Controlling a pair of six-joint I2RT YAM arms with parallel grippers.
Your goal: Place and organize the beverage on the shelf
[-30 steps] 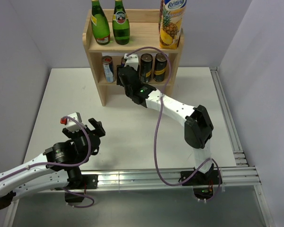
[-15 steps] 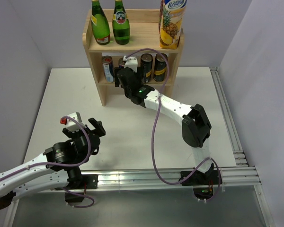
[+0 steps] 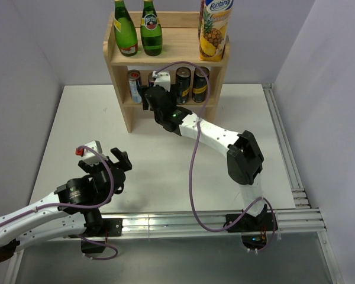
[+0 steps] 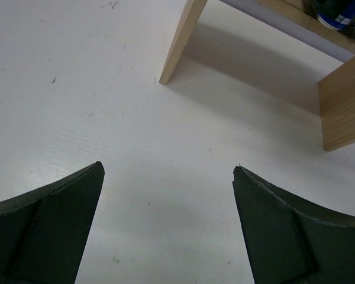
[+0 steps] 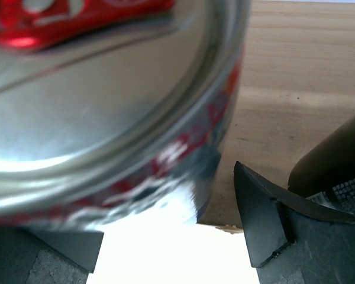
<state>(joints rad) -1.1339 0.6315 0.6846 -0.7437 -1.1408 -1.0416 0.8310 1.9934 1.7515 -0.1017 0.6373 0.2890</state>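
The light-wood shelf (image 3: pixel 177 46) stands at the table's back. Two green bottles (image 3: pixel 125 31) and a juice carton (image 3: pixel 214 29) stand on its top board. On the lower tier are a blue-and-silver can (image 3: pixel 134 86) and two black cans (image 3: pixel 190 84). My right gripper (image 3: pixel 149 90) reaches into the lower tier between them. In the right wrist view its jaws (image 5: pixel 165 225) stand apart around a silver-and-red can (image 5: pixel 106 106), with a gap between the can and the right finger (image 5: pixel 260 219). My left gripper (image 3: pixel 119 163) is open and empty over the bare table (image 4: pixel 168 171).
A black can (image 5: pixel 337 160) stands just right of my right finger on the shelf board (image 5: pixel 302 71). The shelf's side panel (image 4: pixel 180 41) and the blue can (image 4: pixel 337 15) show in the left wrist view. A metal rail (image 3: pixel 284 154) runs along the table's right edge.
My right gripper has barely moved in the shelf's lower tier. The left arm has not moved.
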